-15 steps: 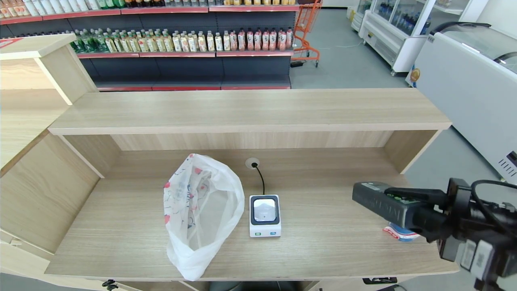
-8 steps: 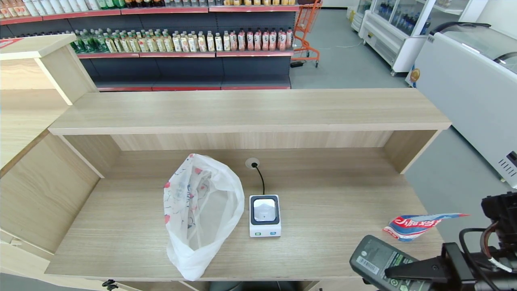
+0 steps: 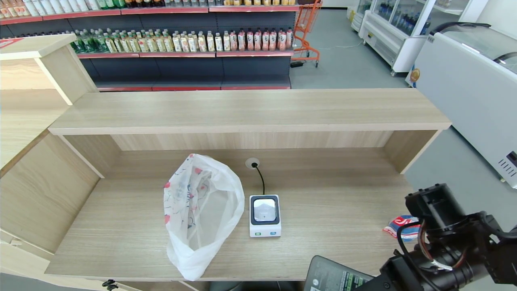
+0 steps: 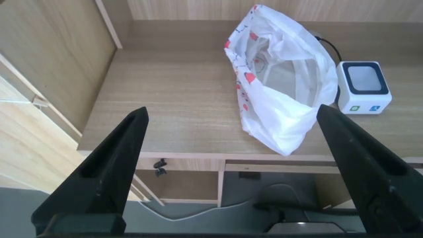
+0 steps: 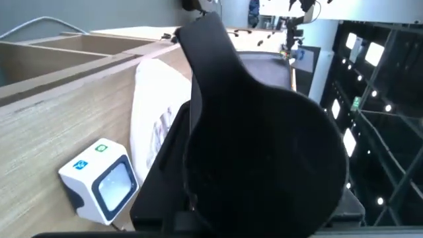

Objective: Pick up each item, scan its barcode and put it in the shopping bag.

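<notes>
A white plastic shopping bag [image 3: 202, 214] lies open on the wooden counter [image 3: 331, 206], left of the small white barcode scanner [image 3: 264, 215]. My right gripper [image 3: 375, 279] hangs at the counter's front edge, right of the scanner, shut on a dark flat pack [image 3: 333, 278] with a printed label facing up. That pack [image 5: 258, 145] looms black in the right wrist view, with the scanner [image 5: 99, 185] and bag [image 5: 155, 99] behind it. My left gripper [image 4: 231, 198] stays open in front of the counter, below the bag [image 4: 281, 86] and scanner [image 4: 362, 86].
A red, white and blue snack packet [image 3: 398, 222] lies near the counter's right end, partly behind my right arm. A raised shelf [image 3: 250, 111] runs along the back of the counter, with side walls at both ends. The scanner's cable [image 3: 259, 178] runs to a hole behind it.
My right arm has swung the dark pack down from above the counter's right end and leftward along the front edge. The arm now partly covers the snack packet.
</notes>
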Controlling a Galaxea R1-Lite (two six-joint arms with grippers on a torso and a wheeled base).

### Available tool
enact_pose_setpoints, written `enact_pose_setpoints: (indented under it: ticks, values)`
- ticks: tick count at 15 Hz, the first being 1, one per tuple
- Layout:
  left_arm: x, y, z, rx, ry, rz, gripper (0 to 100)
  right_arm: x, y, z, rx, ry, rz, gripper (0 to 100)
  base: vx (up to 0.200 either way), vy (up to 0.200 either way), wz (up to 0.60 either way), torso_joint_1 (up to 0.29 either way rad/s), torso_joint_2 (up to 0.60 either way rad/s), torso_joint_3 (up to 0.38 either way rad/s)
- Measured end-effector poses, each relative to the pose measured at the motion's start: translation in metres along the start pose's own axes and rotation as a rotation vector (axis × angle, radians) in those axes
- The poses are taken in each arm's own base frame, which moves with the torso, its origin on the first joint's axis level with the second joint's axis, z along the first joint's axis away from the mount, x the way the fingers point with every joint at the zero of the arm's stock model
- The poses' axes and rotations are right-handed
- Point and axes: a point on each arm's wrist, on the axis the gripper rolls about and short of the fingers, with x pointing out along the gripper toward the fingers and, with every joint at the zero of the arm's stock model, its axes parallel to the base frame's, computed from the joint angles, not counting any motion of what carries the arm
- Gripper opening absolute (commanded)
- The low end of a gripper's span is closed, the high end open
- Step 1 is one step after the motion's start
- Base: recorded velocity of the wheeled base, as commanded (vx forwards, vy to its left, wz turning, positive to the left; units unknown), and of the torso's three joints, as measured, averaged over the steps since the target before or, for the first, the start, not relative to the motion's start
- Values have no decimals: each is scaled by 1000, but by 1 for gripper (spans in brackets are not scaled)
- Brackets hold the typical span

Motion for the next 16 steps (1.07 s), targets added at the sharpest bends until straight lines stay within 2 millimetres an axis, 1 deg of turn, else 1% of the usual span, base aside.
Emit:
enact_pose_setpoints:
  ticks: [2, 4, 7, 8, 16]
  values:
    - [0, 0, 0, 0, 0, 0, 100, 6, 2, -7, -2, -20, -14, 0, 0, 0, 0, 0, 0, 0]
    - [0, 0, 0, 0, 0, 0, 100, 14, -2, -19, -37, -31, -33, 0, 0, 0, 0, 0, 0, 0]
    - [0, 0, 0, 0, 0, 0, 100, 19, -7, -37, -84, -22, -48, 0, 0, 0, 0, 0, 0, 0]
    - [0, 0, 0, 0, 0, 0, 100, 20, -7, -40, -85, -24, -50, 0, 0, 0, 0, 0, 0, 0]
    - [0, 0, 0, 0, 0, 0, 100, 27, -5, -44, -81, -47, -68, 0, 0, 0, 0, 0, 0, 0]
